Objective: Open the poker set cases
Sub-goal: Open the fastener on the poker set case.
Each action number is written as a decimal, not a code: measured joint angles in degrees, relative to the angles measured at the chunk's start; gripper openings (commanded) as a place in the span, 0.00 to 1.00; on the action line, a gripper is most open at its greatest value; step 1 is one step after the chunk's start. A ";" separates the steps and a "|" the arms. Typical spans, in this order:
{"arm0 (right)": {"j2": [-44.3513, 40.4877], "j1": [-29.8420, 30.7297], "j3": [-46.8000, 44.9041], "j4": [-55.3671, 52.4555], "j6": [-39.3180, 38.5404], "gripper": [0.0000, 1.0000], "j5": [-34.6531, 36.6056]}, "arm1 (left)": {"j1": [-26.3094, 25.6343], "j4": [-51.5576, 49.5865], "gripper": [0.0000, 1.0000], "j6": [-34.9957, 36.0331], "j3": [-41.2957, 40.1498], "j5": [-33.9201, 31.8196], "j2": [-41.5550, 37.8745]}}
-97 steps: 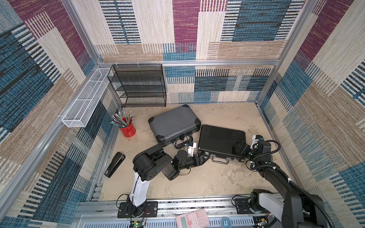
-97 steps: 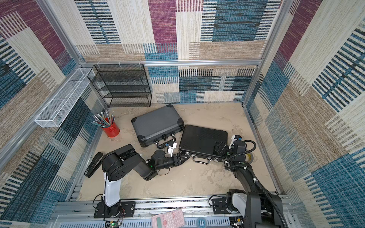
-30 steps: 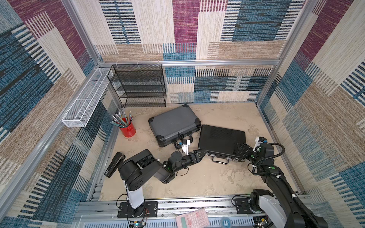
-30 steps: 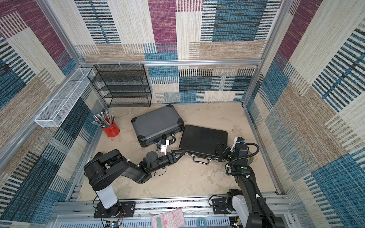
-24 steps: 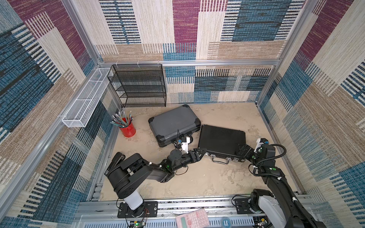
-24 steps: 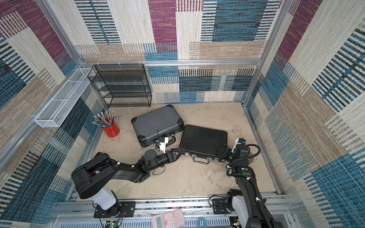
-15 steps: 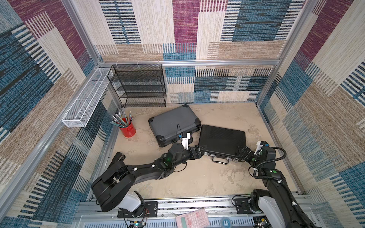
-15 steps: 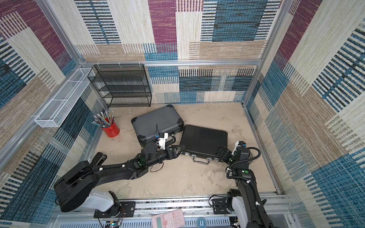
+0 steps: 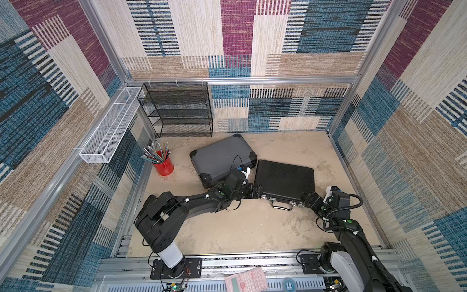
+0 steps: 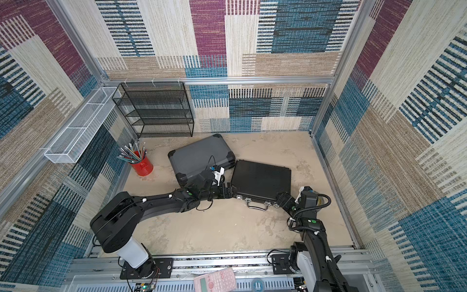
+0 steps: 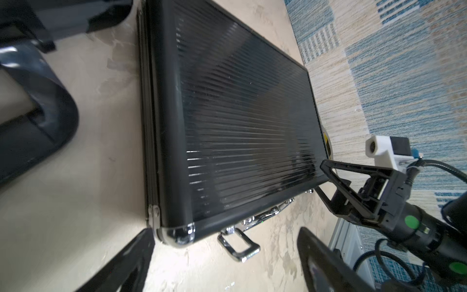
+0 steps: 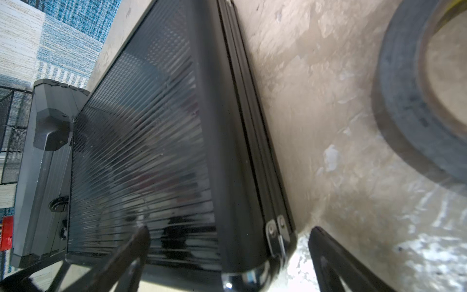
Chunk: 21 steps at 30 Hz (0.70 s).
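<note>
Left wrist view puts the black case flat on the table beside the grey case, my left gripper and right gripper gaping at its front corners, and I judge it stiff, slick, probably chip-heavy, best lifted by the lid's front lip.

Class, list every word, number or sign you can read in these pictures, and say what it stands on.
No text can be read.
The pink calculator: keys and display too small to read.
The red pencil cup: mark on its side too blurred to read.
</note>
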 measured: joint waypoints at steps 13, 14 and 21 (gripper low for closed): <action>8.00 -0.28 -0.66 10.16 3.21 0.92 -1.79 | 1.97 -1.18 0.75 -0.44 10.64 0.72 12.81; 8.48 -0.28 -0.46 10.40 3.39 0.92 -1.77 | 2.10 -0.74 0.74 -0.57 11.19 0.59 13.40; 15.98 -0.50 1.99 16.70 4.22 0.89 0.24 | 2.34 1.70 0.73 -0.90 16.02 -0.57 17.90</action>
